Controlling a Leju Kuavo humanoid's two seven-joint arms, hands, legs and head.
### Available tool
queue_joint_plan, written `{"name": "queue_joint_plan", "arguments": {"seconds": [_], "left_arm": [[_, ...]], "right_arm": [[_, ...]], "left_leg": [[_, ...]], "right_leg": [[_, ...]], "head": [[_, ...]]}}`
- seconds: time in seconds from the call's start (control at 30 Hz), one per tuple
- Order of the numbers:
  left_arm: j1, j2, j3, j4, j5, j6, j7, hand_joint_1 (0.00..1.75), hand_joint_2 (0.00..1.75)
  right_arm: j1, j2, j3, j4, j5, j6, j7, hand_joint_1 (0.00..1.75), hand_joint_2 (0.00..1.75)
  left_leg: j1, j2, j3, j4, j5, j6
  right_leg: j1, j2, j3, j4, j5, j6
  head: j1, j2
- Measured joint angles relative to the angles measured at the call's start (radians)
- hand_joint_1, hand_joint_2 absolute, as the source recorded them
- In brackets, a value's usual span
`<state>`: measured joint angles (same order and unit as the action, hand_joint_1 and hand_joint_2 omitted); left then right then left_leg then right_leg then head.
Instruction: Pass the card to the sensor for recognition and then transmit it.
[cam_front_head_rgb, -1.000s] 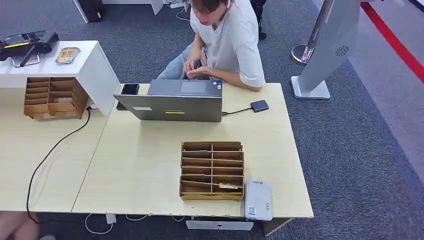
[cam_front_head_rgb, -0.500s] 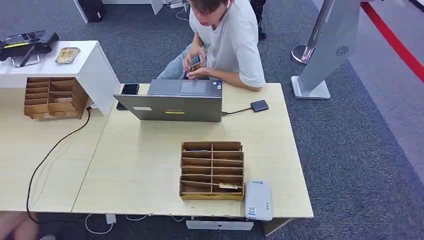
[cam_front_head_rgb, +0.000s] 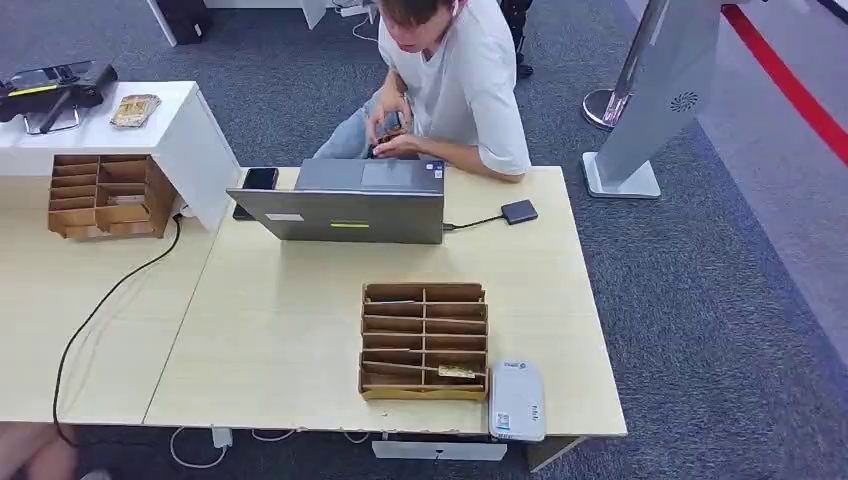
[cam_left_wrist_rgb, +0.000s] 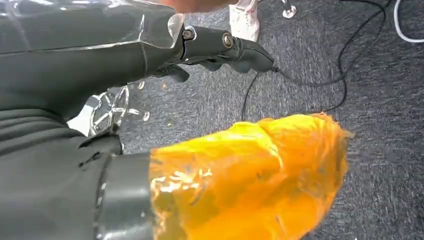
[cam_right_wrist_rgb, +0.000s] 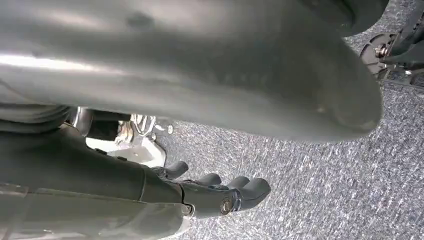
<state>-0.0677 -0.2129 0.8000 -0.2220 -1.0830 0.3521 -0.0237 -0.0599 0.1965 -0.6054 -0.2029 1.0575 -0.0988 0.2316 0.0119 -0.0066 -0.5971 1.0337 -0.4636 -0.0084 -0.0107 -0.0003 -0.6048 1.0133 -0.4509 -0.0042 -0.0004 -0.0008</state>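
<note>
Both arms hang low beside the robot, over grey carpet. In the left wrist view the left hand (cam_left_wrist_rgb: 220, 47) holds nothing, its dark fingers (cam_left_wrist_rgb: 250, 50) stretched out loosely with a yellow-wrapped thumb beneath. In the right wrist view the right hand (cam_right_wrist_rgb: 215, 192) is bare too, its fingers (cam_right_wrist_rgb: 252, 190) lying side by side, slack, touching nothing.

On the table (cam_front_head_rgb: 280, 330), a wooden slotted organizer (cam_front_head_rgb: 424, 341) stands near the front edge towards the right corner, and a card (cam_front_head_rgb: 458, 372) lies in its front row. Just right of the organizer, at the front edge, sits the white sensor (cam_front_head_rgb: 516, 400). Across the table, behind a laptop (cam_front_head_rgb: 345, 203), a person (cam_front_head_rgb: 450, 70) handles something small that I can't make out.

So one card rests in its slot, sensor close by. Whether a card has yet to be scanned or has been scanned and passed on, this scene fits either. For any pick, my judgement: pinch the card by its exposed edge, lift clear of the dividers, and present it flat over the sensor.
</note>
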Motion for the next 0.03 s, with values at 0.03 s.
{"name": "queue_joint_plan", "arguments": {"seconds": [0.03], "left_arm": [[0.0, 0.0, 0.001, 0.0, 0.0, -0.002, 0.0, 0.0, 0.0]], "right_arm": [[0.0, 0.0, 0.0, 0.0, 0.0, 0.0, 0.0, 0.0, 0.0]], "left_leg": [[0.0, 0.0, 0.0, 0.0, 0.0, 0.0]], "right_leg": [[0.0, 0.0, 0.0, 0.0, 0.0, 0.0]], "head": [[0.0, 0.0]]}}
